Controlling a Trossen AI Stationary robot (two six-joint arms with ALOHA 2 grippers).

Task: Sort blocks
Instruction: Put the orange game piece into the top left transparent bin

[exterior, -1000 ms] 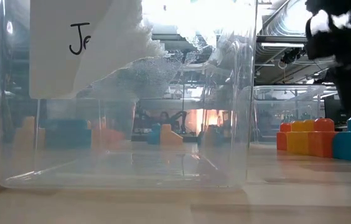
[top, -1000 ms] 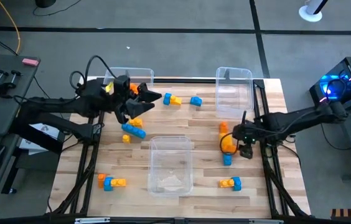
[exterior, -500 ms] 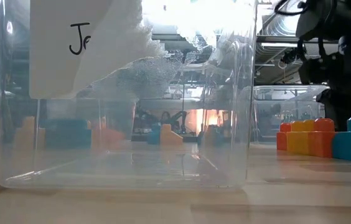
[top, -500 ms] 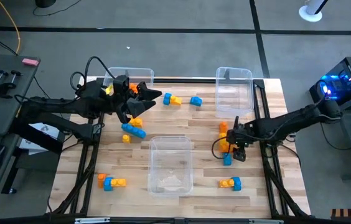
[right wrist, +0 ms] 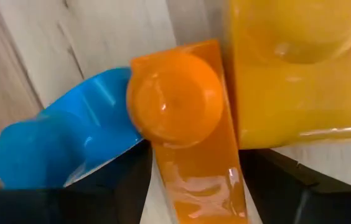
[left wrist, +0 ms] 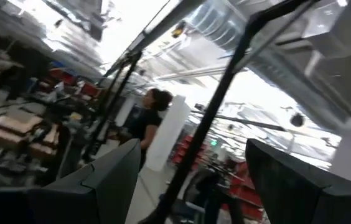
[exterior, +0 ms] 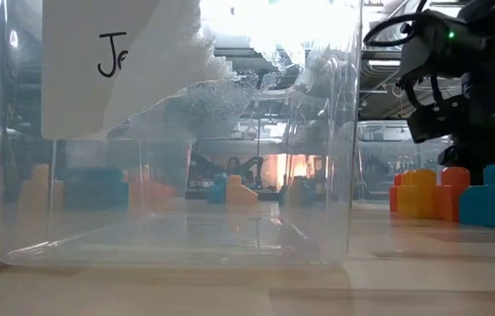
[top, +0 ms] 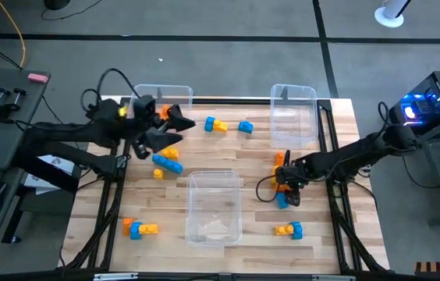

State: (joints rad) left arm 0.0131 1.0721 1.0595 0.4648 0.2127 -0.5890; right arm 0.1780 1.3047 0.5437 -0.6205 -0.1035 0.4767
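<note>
Two arms work over a wooden table [top: 103, 211] strewn with studded blocks, and we start with the right gripper [top: 283, 184], which sits low at the table's right side, directly on a cluster of orange, yellow and blue blocks [top: 282, 178]. In the right wrist view its dark fingers [right wrist: 132, 186] stand apart on either side of an orange brick [right wrist: 185, 124], with a blue brick [right wrist: 63, 140] and a yellow brick [right wrist: 294, 68] pressed close against it; we read the claw as spread around the orange piece, not yet pinched onto it. The low view shows the same cluster [exterior: 445, 193] resting on the table beneath that gripper.

We see the left gripper [top: 175, 125] raised near the table's far left, its fingers spread wide and holding nothing; its wrist view looks out into the room, where a person [left wrist: 147, 121] stands.

Other blocks lie scattered: a blue and orange pair [top: 167, 160] just below the left gripper, a group [top: 216, 125] and a lone blue block [top: 245, 126] toward the far edge, a cluster [top: 140, 228] at the near left and another [top: 289, 229] at the near right.

Three clear bins stand on the table: one at the near centre [top: 193, 215], one at the far left [top: 179, 94], one at the far right [top: 294, 94].
</note>
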